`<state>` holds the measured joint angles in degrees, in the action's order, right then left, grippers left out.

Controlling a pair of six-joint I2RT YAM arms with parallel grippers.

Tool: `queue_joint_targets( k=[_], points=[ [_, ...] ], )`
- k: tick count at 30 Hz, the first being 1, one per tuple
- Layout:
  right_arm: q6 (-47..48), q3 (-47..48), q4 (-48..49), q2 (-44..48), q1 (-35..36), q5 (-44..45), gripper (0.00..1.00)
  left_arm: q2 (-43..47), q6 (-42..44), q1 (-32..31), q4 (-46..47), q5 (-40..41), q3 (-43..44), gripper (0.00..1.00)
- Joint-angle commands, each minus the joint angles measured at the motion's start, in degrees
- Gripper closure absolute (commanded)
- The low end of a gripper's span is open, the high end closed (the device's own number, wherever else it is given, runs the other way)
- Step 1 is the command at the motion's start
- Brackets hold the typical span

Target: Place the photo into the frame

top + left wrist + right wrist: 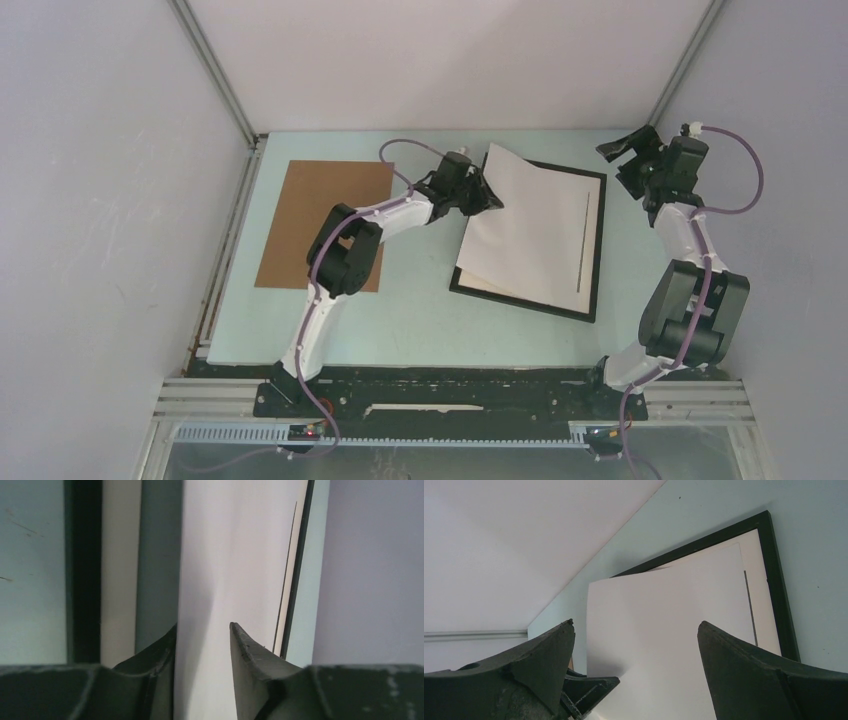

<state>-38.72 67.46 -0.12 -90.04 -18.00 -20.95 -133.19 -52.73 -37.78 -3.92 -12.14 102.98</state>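
The black frame [599, 245] lies flat at mid-table with a cream layer inside it; its edge also shows in the left wrist view [82, 570] and the right wrist view [782, 600]. A white sheet [530, 230] lies over the frame, its far-left corner raised. No dark printed face shows, so I cannot tell whether it is the photo. My left gripper [489, 196] is at the middle of the sheet's left edge. In the left wrist view [202, 627] its jaws stand a little apart with the sheet [235, 555] between them, against the left finger. My right gripper [622, 150] is wide open and empty [635, 624], high behind the frame's far right corner.
A plain brown cardboard board [320, 215] lies flat on the left of the table, partly under the left arm. Grey enclosure walls stand on both sides and at the back. The left gripper's finger [591, 690] shows over the sheet [664, 630] in the right wrist view.
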Motion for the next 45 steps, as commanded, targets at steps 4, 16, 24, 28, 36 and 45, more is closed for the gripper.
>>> queue_joint_targets(
  k=[4,16,24,28,36,45],
  points=[
    [-0.41,-1.18,3.06,0.59,-0.33,-0.45,0.00,0.67,-7.09,2.54,18.83,-14.39,-3.51,0.76],
    [-0.69,-1.14,3.40,-0.28,-0.37,-0.80,0.00,-1.02,-7.87,1.91,31.42,-17.10,-6.04,0.89],
    [-0.79,-1.18,3.55,-0.71,-0.37,-1.15,0.00,-0.23,-11.81,1.51,33.10,-18.98,-7.43,1.00],
    [-0.75,-1.14,3.44,-0.53,-0.37,-0.98,0.00,3.21,-15.42,1.56,32.39,-17.46,-10.90,1.00],
    [-0.75,-1.15,3.42,-0.52,-0.37,-0.85,0.00,4.95,-20.46,2.01,32.97,-17.71,-12.09,1.00],
    [-0.84,-1.16,3.61,-0.74,-0.37,-0.93,0.00,4.54,-21.71,1.41,42.05,-20.48,-12.73,1.00]
  ],
)
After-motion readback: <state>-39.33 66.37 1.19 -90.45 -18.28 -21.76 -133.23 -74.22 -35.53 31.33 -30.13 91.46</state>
